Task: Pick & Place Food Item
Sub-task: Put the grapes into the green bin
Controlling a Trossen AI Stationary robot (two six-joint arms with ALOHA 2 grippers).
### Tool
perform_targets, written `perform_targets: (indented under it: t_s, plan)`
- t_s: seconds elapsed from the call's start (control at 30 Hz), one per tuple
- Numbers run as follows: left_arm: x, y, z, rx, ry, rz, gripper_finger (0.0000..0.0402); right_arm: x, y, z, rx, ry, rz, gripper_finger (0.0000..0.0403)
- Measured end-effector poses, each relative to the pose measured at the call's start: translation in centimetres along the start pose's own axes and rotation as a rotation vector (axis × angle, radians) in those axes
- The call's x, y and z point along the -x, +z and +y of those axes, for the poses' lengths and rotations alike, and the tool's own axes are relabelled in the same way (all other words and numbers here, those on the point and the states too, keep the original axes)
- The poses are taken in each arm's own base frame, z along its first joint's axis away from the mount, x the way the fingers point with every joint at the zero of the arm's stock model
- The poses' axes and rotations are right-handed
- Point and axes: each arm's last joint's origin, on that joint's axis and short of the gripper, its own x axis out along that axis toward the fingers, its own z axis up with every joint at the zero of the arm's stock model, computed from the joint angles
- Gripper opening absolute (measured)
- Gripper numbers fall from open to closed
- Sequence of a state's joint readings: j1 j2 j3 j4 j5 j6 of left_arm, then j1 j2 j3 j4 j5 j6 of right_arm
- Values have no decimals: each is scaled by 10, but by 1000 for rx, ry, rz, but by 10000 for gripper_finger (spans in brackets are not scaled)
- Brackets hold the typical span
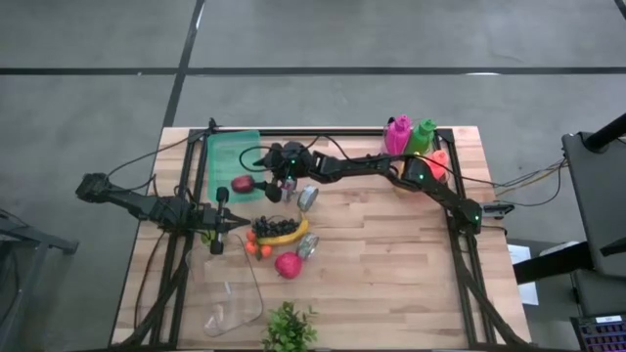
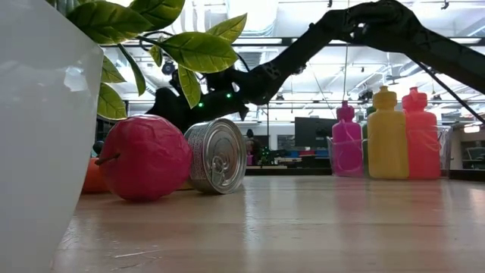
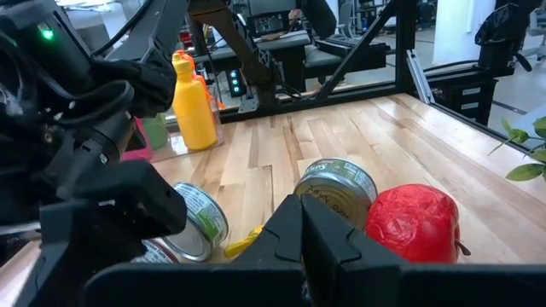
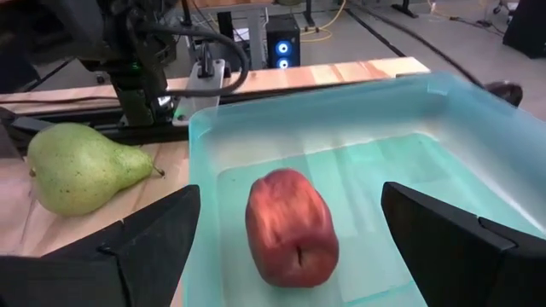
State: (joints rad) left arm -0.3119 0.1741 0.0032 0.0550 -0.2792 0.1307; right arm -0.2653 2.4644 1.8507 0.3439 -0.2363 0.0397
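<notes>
A red apple (image 4: pixel 290 226) lies on its side on the floor of the clear green tray (image 4: pixel 444 128) at the table's far left; the high view shows the apple (image 1: pixel 242 184) at the tray's near edge (image 1: pixel 233 154). My right gripper (image 4: pixel 290 247) reaches level over the tray from the table's right. It is open, both fingers short of the apple and above it, and touches nothing. My left gripper (image 1: pixel 230 223) is shut and holds nothing. It waits raised near the left edge, pointing at the fruit pile.
A green pear (image 4: pixel 81 166) lies on the table beside the tray. At mid-table are grapes and a banana (image 1: pixel 284 233), a red fruit (image 1: pixel 288 264) and two cans (image 1: pixel 308 198) (image 1: pixel 308 246). Coloured bottles (image 1: pixel 411 137) stand far right. A plant (image 1: pixel 289 328) and a clear container (image 1: pixel 235 303) sit near the front edge.
</notes>
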Motion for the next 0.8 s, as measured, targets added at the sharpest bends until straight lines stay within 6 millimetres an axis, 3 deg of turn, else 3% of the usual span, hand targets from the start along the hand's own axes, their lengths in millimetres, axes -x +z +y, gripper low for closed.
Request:
perform_targets:
  t_s: [0.27,0.8]
  plan:
    - [0,0,0,0,0,0,0,11,20,5,48,5,32,363]
    - [0,0,0,0,0,1,0,60,73,29,229,209,156,363]
